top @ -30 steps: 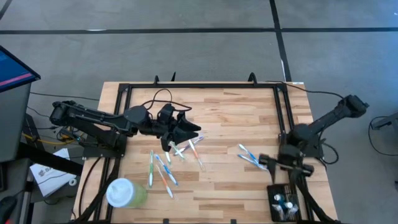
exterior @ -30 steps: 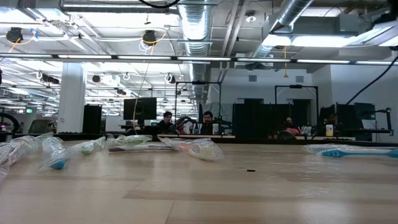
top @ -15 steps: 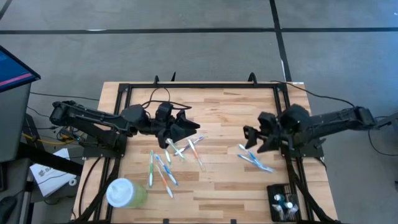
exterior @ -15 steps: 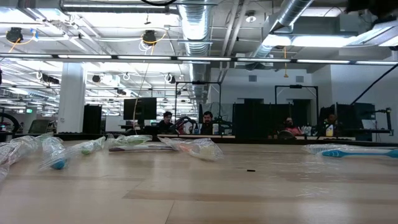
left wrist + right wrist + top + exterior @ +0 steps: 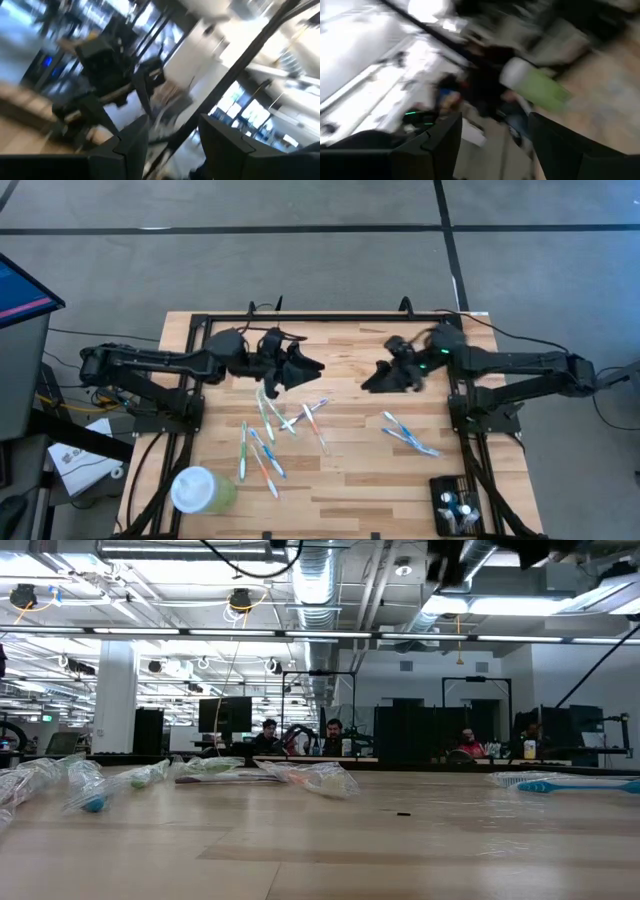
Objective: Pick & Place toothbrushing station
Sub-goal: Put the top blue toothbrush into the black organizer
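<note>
1. the toothbrushing station [image 5: 458, 506], a small black slotted holder, stood at the table's near right corner, apart from both arms and touched by neither

2. the right gripper [image 5: 378, 378] hung above the far middle of the wooden table [image 5: 350, 480], its fingers [image 5: 445, 140] partly apart with nothing between them (the wrist view showed only blurred room and a pale green cup)

3. the left gripper [image 5: 308, 366] hovered opposite it over the far left-centre, fingers [image 5: 135, 145] partly apart and empty

4. wrapped toothbrushes [image 5: 262, 442] lay scattered mid-table, a second small cluster [image 5: 408, 433] to the right, likely stock for the holder

5. the green cup [image 5: 203, 490] stood at the near left corner

6. judged from this, the pick had not begun
</note>
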You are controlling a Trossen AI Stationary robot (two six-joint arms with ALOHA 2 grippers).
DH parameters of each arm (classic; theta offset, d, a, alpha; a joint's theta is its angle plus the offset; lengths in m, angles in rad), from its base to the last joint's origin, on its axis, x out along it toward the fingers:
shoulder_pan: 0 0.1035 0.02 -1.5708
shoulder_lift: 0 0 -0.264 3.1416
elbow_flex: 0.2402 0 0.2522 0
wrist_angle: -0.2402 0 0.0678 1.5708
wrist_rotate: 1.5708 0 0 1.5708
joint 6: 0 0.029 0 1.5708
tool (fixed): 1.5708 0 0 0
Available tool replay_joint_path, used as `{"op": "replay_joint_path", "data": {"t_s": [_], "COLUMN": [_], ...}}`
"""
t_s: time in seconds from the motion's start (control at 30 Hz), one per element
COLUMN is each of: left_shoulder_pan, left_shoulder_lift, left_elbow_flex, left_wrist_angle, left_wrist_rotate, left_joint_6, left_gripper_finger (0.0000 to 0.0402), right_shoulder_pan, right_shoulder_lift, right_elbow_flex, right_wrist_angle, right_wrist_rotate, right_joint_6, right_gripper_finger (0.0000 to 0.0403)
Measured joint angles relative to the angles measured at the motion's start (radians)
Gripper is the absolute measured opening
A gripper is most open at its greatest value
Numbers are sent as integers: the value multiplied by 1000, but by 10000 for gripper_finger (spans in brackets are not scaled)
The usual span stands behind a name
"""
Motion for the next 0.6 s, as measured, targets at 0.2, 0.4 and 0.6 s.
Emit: {"op": "replay_joint_path", "data": {"t_s": [0.2,0.4,0.6], "left_shoulder_pan": [62,71,71], "left_shoulder_lift": [0,0,0], "left_elbow_flex": [0,0,0], "left_wrist_angle": [-242,-333,-333], "left_wrist_rotate": [70,78,78], "left_joint_6": [21,80,107], "left_gripper_finger": [168,168,168], "right_shoulder_pan": [-50,-72,-69], "right_shoulder_lift": [60,43,31], "right_elbow_flex": [61,89,96], "right_wrist_angle": [-285,-634,-992], "right_wrist_rotate": [-12,-27,42], "right_joint_6": [-62,-124,-224], "right_gripper_finger": [221,221,221]}}
